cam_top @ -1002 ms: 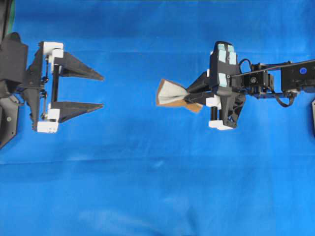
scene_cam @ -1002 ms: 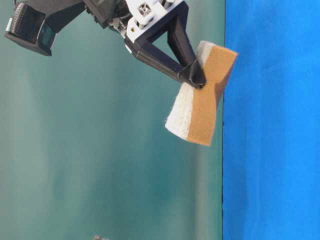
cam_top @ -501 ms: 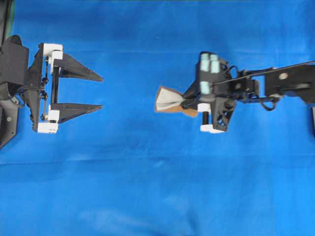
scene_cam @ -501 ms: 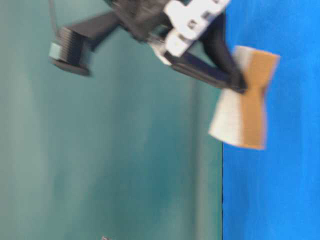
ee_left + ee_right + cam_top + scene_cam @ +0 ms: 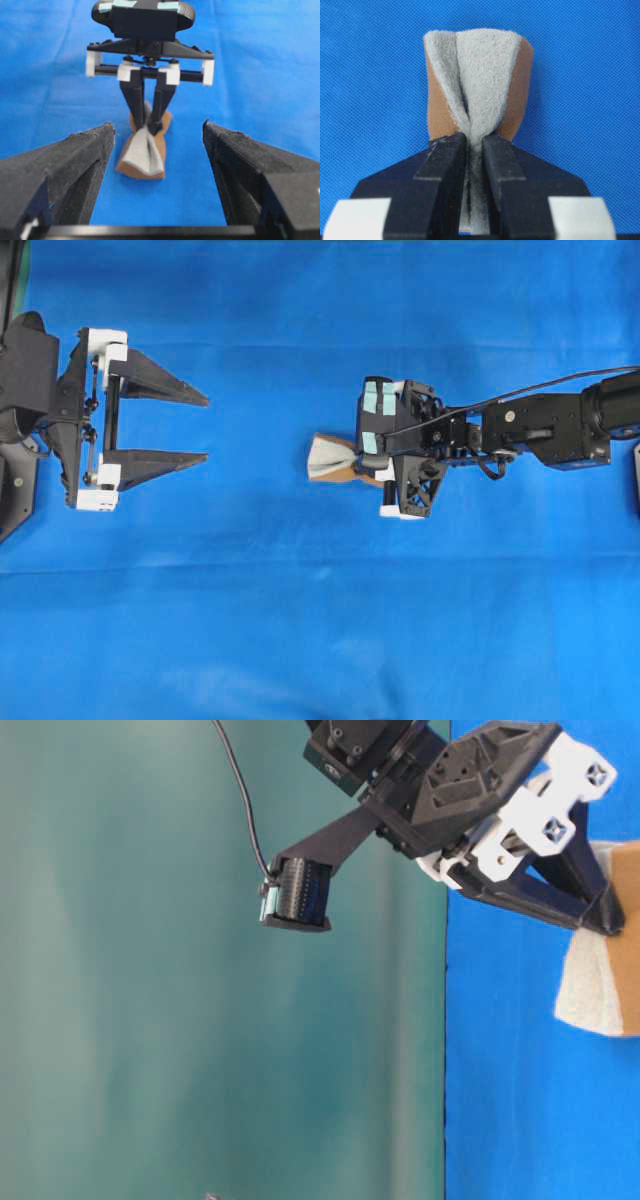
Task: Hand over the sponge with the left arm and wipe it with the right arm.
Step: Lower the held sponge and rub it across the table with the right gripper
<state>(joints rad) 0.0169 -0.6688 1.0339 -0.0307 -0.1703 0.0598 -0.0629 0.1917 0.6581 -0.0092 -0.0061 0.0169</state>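
Observation:
The sponge is pinched into a bow shape, grey-white side folded inward and orange-brown layer outside. My right gripper, the one with teal pads, is shut on it near the middle of the blue cloth. In the right wrist view the fingers squeeze the sponge flat between them. From the left wrist view the sponge looks low on the cloth, below the right gripper. My left gripper stands open and empty at the far left, facing the sponge, a wide gap away.
A blue cloth covers the whole table. The table-level view shows a teal backdrop behind the right arm, its cable looping above. A dark mount sits at the left edge.
The right arm has lowered the sponge to the cloth, and its wrist has tipped downward. The left gripper has stayed put and open.

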